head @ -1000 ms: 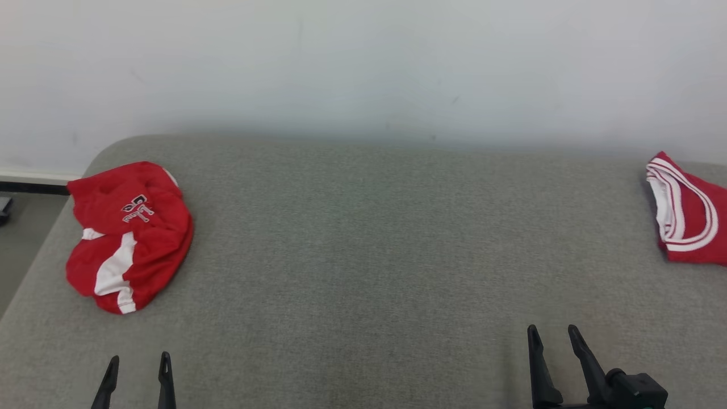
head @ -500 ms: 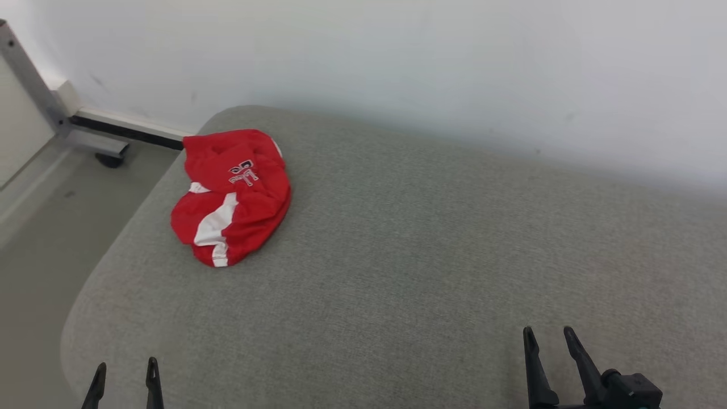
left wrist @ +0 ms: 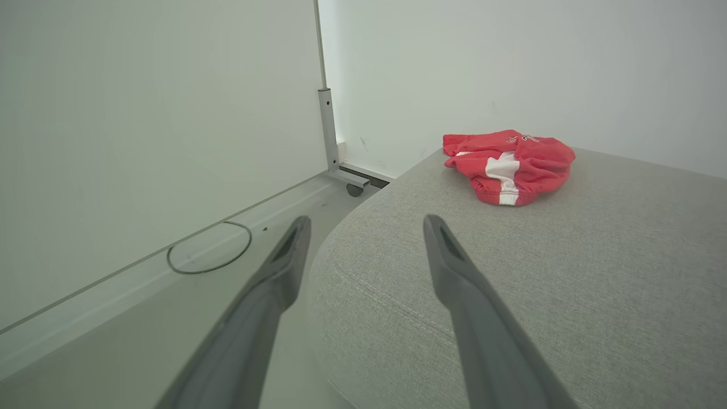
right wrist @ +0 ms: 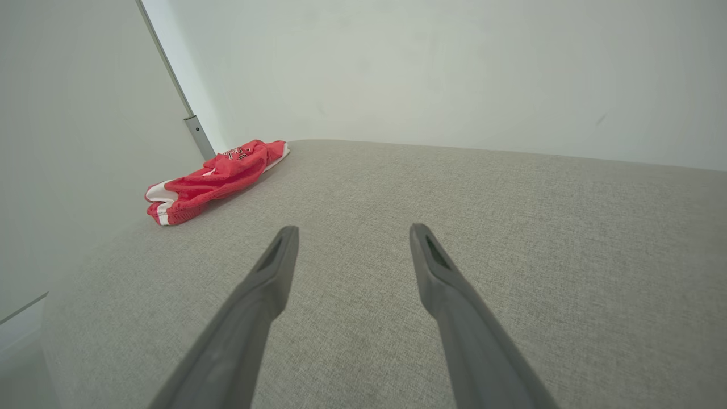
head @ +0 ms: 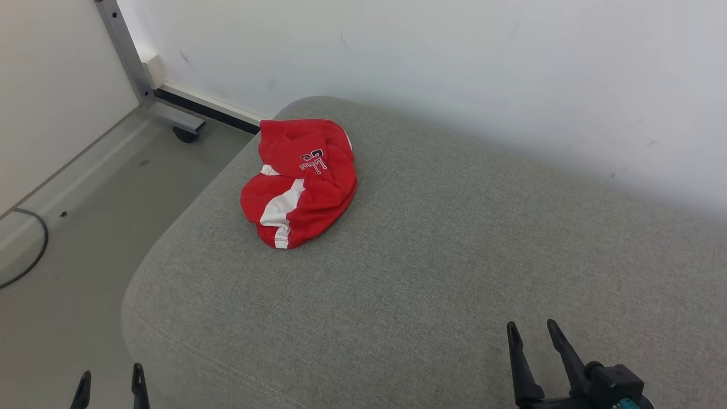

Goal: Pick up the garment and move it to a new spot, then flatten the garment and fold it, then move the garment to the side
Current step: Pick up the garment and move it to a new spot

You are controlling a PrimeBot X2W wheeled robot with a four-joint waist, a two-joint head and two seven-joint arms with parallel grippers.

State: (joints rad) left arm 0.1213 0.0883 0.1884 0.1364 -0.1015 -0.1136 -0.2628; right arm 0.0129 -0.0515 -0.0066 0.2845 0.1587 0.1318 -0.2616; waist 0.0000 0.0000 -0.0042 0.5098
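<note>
crumpled red garment near the cushion's far left corner, both grippers wide and empty

the red garment [head: 301, 182] lies in a crumpled heap on the grey upholstered cushion [head: 443, 261], close to the far left corner where the rounded edge curves toward the white wall [head: 454, 62]. it is bunched rather than spread. its folds overlap, a broad white stripe [head: 281, 207] runs down its near side, and dark-edged white lettering [head: 313, 163] shows on its upper part, too creased to read. nothing touches it.

the left gripper [head: 111, 372] shows at the lower left of the head view, its two dark fingers pointing up and standing well apart with nothing between them. in the left wrist view the fingers straddle the cushion's rounded near left edge, one over the floor [head: 85, 238] and the other over the fabric, and the garment lies well ahead, off to the right of them.

the right gripper [head: 531, 325] shows at the lower right of the head view, over the near part of the cushion, its jaws likewise spread wide and holding nothing. in the right wrist view the garment lies far off to the left of the fingers. both grippers are well apart from the garment and from each other.

left of the cushion, a thin dark cable [head: 45, 244] curves in a loop across the pale floor. a grey metal post [head: 122, 51] rises where a white panel [head: 45, 85] meets the wall, and a small dark caster [head: 185, 135] sits under its foot, just beyond the cushion's far left corner.
</note>
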